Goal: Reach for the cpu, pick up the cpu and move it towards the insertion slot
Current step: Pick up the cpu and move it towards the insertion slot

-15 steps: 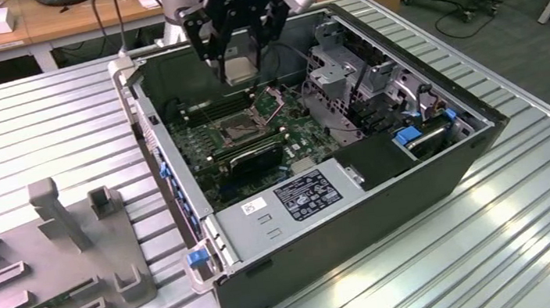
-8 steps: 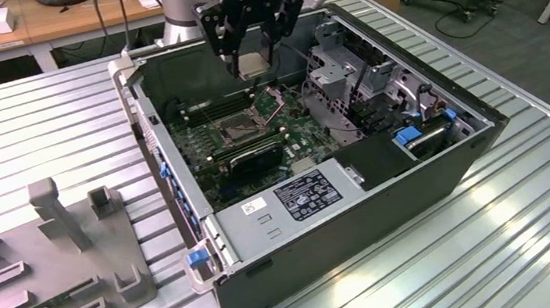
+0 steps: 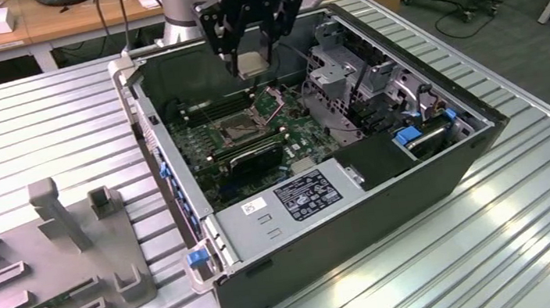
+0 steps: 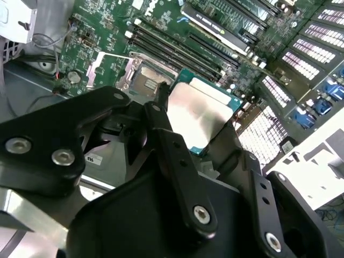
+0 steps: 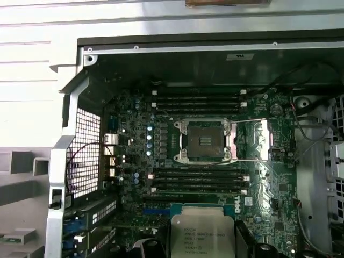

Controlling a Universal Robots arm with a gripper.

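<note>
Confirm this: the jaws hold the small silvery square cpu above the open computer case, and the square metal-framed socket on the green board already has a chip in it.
Not quite. In the first wrist view the square metal-framed socket sits open and empty. The small silvery square cpu is held in the jaws above the open computer case.

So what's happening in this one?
A robot arm's gripper holds the cpu in its fingers above an open computer case. The chip hangs over the motherboard, not yet in the insertion slot, which sits open and empty. A grey tray lies on the table beside the case.
</note>
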